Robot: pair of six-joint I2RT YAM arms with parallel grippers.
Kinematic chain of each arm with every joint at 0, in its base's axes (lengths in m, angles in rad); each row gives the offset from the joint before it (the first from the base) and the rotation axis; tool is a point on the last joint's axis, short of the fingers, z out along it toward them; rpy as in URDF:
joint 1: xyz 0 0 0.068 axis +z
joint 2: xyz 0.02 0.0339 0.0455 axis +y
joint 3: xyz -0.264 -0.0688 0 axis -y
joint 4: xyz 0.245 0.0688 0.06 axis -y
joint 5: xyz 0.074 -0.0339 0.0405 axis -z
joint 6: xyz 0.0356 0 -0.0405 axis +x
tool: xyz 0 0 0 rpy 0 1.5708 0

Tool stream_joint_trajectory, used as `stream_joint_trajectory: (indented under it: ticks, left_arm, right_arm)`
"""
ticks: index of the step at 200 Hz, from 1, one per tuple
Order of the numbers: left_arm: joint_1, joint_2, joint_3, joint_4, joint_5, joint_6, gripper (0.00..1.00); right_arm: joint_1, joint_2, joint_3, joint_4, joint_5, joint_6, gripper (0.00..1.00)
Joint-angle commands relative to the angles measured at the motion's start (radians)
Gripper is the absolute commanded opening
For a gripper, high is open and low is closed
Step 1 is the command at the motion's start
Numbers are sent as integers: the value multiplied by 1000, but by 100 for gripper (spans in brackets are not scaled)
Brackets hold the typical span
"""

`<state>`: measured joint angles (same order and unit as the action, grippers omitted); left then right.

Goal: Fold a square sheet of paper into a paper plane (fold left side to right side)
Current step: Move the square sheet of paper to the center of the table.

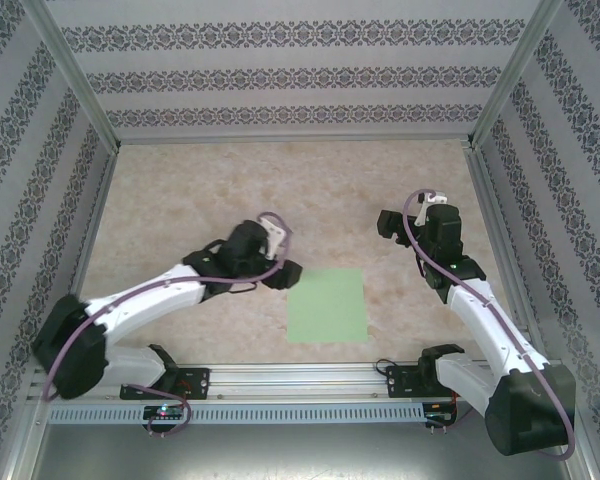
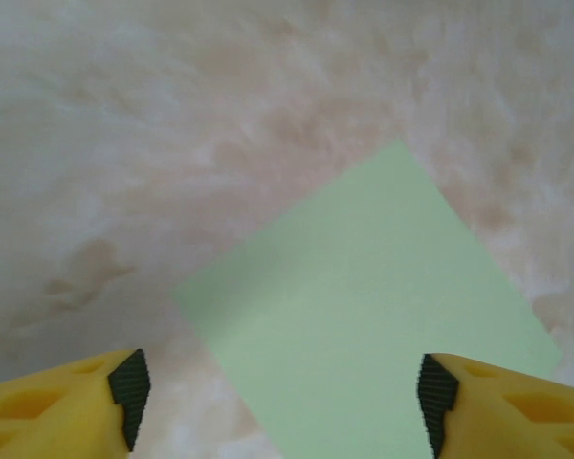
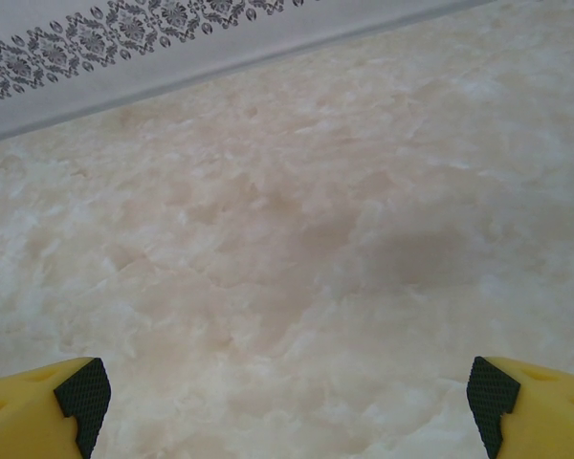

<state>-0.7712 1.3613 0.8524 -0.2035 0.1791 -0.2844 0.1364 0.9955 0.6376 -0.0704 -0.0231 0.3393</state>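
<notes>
The square sheet of paper (image 1: pixel 328 304), plain light green, lies flat and unfolded on the marbled table near the front, between the two arms. My left gripper (image 1: pixel 283 272) hovers just off its upper left corner, open, with nothing between its fingers. In the left wrist view the sheet (image 2: pixel 364 325) lies as a diamond, and the left gripper (image 2: pixel 282 397) straddles its near part with the yellow fingers (image 2: pixel 67 406) wide apart. My right gripper (image 1: pixel 388 224) stands open over bare table, up and to the right of the sheet, and the right gripper (image 3: pixel 287 402) holds nothing.
Patterned walls (image 1: pixel 280 70) close in the table (image 1: pixel 280 190) at the back and both sides. A metal rail (image 1: pixel 300 385) with the arm bases runs along the front edge, just below the sheet.
</notes>
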Motion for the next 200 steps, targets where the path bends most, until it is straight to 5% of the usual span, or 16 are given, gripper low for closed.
stream_joint_trajectory:
  ticks: [1,85,160,200]
  left_arm:
    - [-76,128,78,-60,-31,36,73]
    - [-190,510,335,-158,-39,84,62]
    - [-192,573,315,-178,-160,122,54]
    - [-124,585,316,-179,-169,209,51]
  right_arm:
    - [14,-2,34,-18,39,18,98]
    - [16,-29,19,-50,71,35,98]
    - [16,-57,10,-65,83,29,98]
    - [16,-65,4,-69,82,32,98]
